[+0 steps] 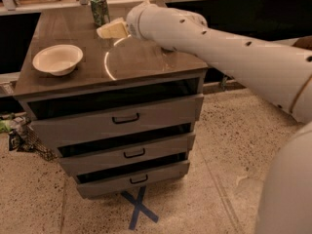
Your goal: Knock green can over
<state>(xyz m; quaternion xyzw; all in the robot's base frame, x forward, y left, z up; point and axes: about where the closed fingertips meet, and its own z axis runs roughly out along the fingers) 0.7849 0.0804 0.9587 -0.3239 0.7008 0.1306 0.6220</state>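
The gripper (113, 29) shows only as a pale cream wedge at the end of the white arm (204, 43), whose bulk hides the rest of it. Whether it is open or closed cannot be told. It hangs over the back of the cabinet top (146, 62), just beside the green can (99, 8) (contact cannot be made out). The can stands upright near the rear edge, with a green-and-white label and silver top. A white bowl (57, 59) sits well apart, front left.

Single view sits high, well behind the gripper (113, 29), looking down along the arm (234, 52) onto the cabinet (146, 62) top beneath it.
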